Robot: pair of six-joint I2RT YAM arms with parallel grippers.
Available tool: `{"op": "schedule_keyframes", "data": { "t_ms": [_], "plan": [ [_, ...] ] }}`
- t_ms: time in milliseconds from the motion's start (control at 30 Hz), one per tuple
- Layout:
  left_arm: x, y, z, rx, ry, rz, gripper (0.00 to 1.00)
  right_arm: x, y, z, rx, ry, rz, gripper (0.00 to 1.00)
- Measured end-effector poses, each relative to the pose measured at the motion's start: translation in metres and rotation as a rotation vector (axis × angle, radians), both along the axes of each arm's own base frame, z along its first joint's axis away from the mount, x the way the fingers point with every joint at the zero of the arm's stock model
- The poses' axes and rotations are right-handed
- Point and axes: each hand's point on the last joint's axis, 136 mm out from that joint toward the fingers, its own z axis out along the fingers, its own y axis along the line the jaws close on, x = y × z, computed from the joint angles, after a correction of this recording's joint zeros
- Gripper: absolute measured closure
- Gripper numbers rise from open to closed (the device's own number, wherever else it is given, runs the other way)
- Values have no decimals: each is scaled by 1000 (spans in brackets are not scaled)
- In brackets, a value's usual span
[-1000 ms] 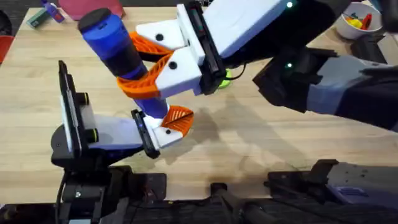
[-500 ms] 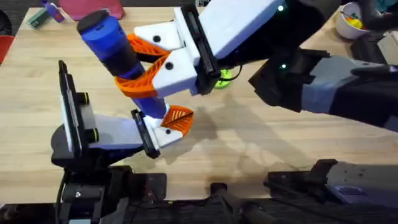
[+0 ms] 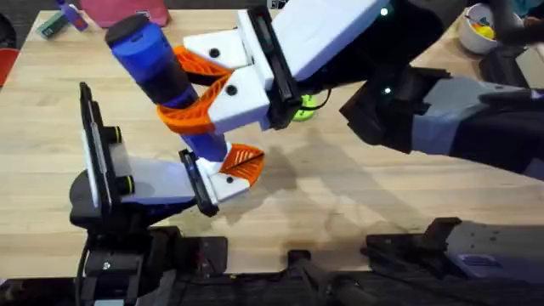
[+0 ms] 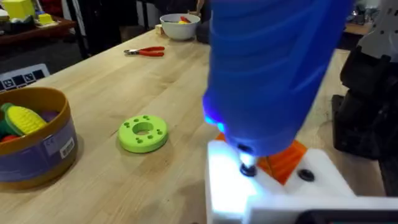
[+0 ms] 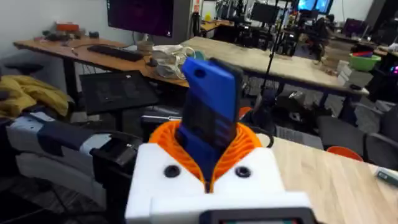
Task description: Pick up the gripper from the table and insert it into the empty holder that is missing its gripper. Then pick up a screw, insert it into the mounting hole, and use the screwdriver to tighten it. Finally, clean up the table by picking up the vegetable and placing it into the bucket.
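The table [image 3: 357, 204] is pale wood, bare across most of its middle and near edge. The right gripper [image 3: 200, 89] reaches across toward the table's left side and is clamped around the screwdriver [image 3: 157, 68], its orange ribbed pads pressing the blue barrel from both sides. The tool stands tilted, its dark cap toward the far-left corner and its tip down on the holder [image 3: 223, 183], the white block near the near-left edge. From the left wrist camera the screwdriver [image 4: 273, 68] fills the view, its tip resting in a hole of the white block [image 4: 249, 186], with a blue glow at its lower end. An orange pad [image 3: 244, 161] sits on that block, touching it. The left gripper [image 3: 225, 174] lies low by the near-left edge; I cannot tell how its fingers stand.

The bucket [image 4: 34, 140], tan with a purple band, stands on the table with a yellow toy inside it. Beside it, apart, lies a lime-green disc [image 4: 143, 132] with holes. Red-handled pliers [image 4: 146, 51] and a white bowl [image 4: 180, 26] sit toward the far edge.

Behind, from the right wrist camera, the room shows desks, a dark monitor [image 5: 149, 15], a keyboard [image 5: 115, 53] and a long wooden bench [image 5: 273, 59].
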Motion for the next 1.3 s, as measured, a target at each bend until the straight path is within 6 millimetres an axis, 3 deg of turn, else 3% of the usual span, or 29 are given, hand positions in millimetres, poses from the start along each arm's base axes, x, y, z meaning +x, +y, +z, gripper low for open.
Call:
{"op": "schedule_keyframes", "data": {
  "t_ms": [367, 433, 667, 800, 933, 1033, 1167, 1300],
  "plan": [
    [0, 0, 0, 0, -1, 0, 983, 2, 0, 5, -11, 11, 0, 978],
    [0, 0, 0, 0, -1, 0, 983, 4, -2, 16, -9, 6, -6, 978],
    [0, 0, 0, 0, -1, 0, 983, 9, -13, 83, 66, -75, -40, 978],
    [0, 0, 0, 0, -1, 0, 983, 10, -14, 99, 50, -66, -45, 978],
    [0, 0, 0, 0, -1, 0, 983, 24, -13, 87, -78, 24, -82, 978],
    [0, 0, 0, 0, 0, 0, 983, 43, -18, 65, -239, 107, -184, 978],
    [0, 0, 0, 0, -1, 0, 983, 71, -43, 33, -461, 104, -393, 978],
    [0, 0, 0, 0, -1, 0, 983, 106, -84, 16, -624, -8, -616, 978]
  ]
}}
